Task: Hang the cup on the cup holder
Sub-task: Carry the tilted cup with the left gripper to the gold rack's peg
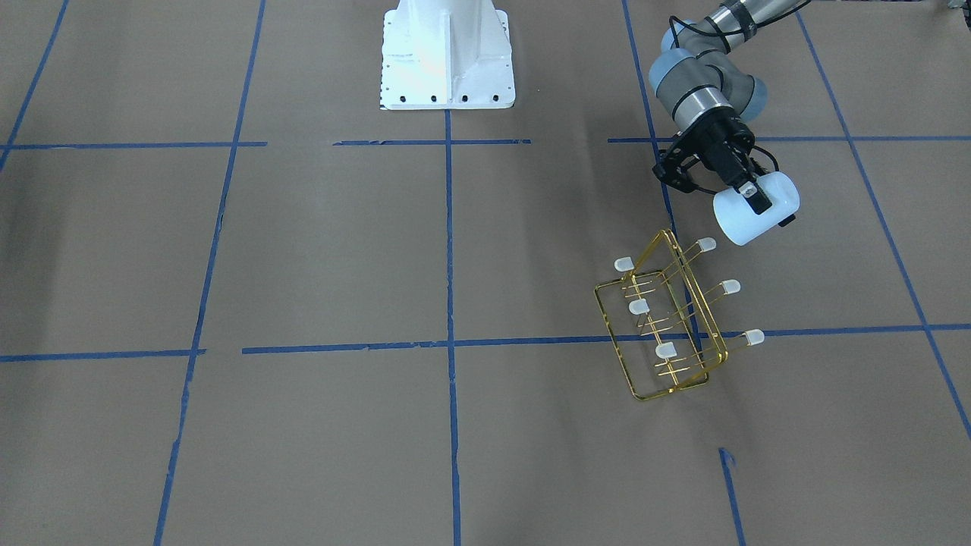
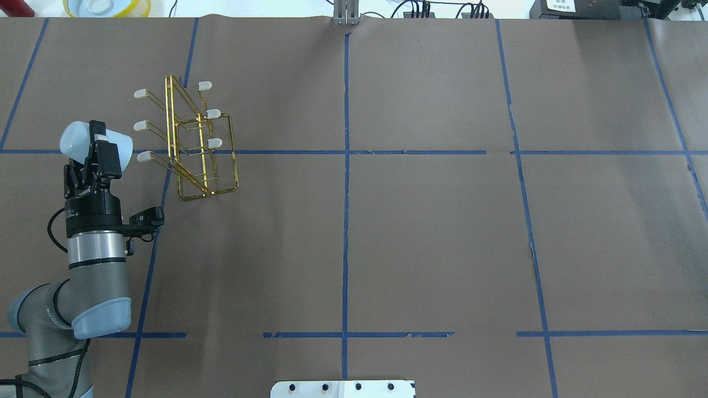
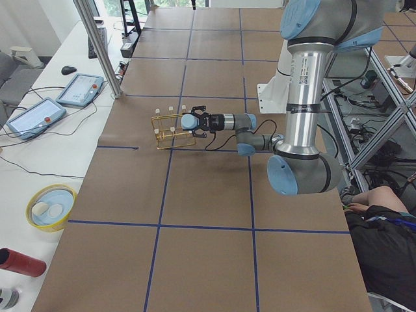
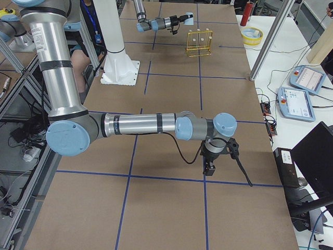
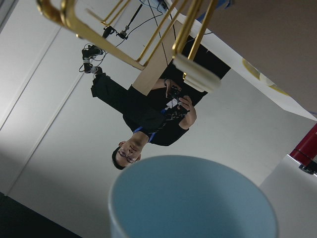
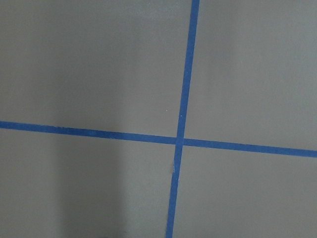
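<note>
My left gripper (image 1: 762, 203) is shut on the pale blue-white cup (image 1: 777, 201), which lies on its side in the air. In the overhead view the left gripper (image 2: 99, 145) holds the cup (image 2: 74, 141) just left of the gold wire cup holder (image 2: 199, 149), close to its nearest capped prong (image 2: 144, 156). The cup holder (image 1: 667, 326) stands on the brown paper with white-capped prongs on both sides. The left wrist view shows the cup's rim (image 5: 193, 198) below a capped prong (image 5: 198, 74). My right gripper (image 4: 209, 167) hovers far off over the paper; I cannot tell whether it is open or shut.
The white robot base (image 1: 447, 61) stands at the table's robot side. A yellow-rimmed bowl (image 2: 105, 6) and a red cylinder (image 3: 19, 262) lie off the paper beyond the rack. Control tablets (image 3: 78, 88) lie on the side bench. A person shows in the left wrist view.
</note>
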Robot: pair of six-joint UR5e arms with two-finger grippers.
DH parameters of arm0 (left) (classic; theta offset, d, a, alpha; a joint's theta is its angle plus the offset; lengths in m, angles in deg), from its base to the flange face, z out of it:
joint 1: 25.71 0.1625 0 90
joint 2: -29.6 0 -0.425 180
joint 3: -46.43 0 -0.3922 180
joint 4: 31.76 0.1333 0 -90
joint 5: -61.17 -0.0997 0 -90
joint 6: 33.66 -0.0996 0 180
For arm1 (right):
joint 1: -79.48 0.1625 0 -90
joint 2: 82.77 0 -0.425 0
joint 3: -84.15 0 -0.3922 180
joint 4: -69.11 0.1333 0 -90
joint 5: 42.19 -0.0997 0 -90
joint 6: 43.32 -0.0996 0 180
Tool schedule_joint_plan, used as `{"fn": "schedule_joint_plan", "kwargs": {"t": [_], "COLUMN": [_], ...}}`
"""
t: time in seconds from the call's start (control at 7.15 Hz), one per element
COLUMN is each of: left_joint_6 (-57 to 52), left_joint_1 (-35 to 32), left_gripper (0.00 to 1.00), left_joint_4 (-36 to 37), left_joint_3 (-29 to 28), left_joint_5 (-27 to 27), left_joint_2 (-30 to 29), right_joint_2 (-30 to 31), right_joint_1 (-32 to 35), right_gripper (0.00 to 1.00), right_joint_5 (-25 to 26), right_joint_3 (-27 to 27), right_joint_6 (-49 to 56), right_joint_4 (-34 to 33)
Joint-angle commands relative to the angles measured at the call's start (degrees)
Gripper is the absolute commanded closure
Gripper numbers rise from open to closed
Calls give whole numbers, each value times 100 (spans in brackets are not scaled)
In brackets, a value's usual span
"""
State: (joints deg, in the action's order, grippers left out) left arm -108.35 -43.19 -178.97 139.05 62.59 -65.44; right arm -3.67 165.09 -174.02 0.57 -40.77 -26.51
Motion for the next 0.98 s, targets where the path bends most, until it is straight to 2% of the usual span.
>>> {"fn": "schedule_joint_plan", "kwargs": {"t": [0.0, 0.42, 0.7, 0.84], "left_joint_6": [51, 191, 691, 702], "left_joint_1": [-1, 8, 8, 8], "left_gripper": [100, 100, 100, 100], "left_joint_4": [0, 17, 543, 554], "left_joint_3": [-252, -472, -613, -674], "left_joint_5": [-55, -37, -46, -46], "left_joint_2": [-243, -366, -533, -595], "right_joint_2": [0, 0, 0, 0], "right_joint_1": [0, 0, 0, 0], "right_gripper": [0, 0, 0, 0], "right_joint_5": [0, 0, 0, 0], "right_joint_3": [0, 0, 0, 0], "right_joint_6": [0, -9, 0, 0], "right_joint_4": [0, 0, 0, 0]}}
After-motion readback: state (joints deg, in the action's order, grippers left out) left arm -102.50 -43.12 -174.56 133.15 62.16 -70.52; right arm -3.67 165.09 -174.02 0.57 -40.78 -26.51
